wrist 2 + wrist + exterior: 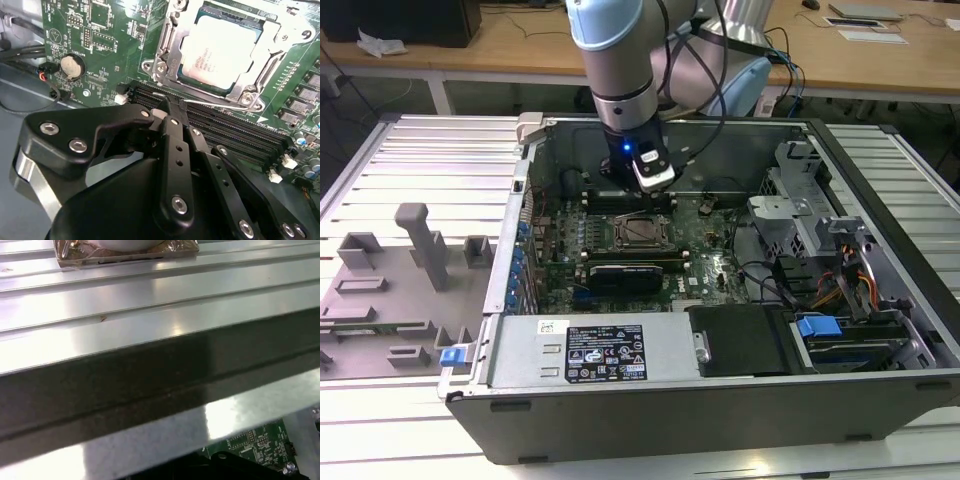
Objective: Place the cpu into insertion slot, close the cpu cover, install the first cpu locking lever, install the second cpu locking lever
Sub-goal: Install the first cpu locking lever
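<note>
Pale silver-grey square cpu point(220, 52) sits seated in the dark-framed insertion slot point(642, 232) on the green motherboard point(107, 35), with the thin silver cpu cover point(272, 45) framing it. I see my black gripper point(167, 107) pinched closed just beside the socket, over the black memory slots point(235, 132), holding nothing.
</note>
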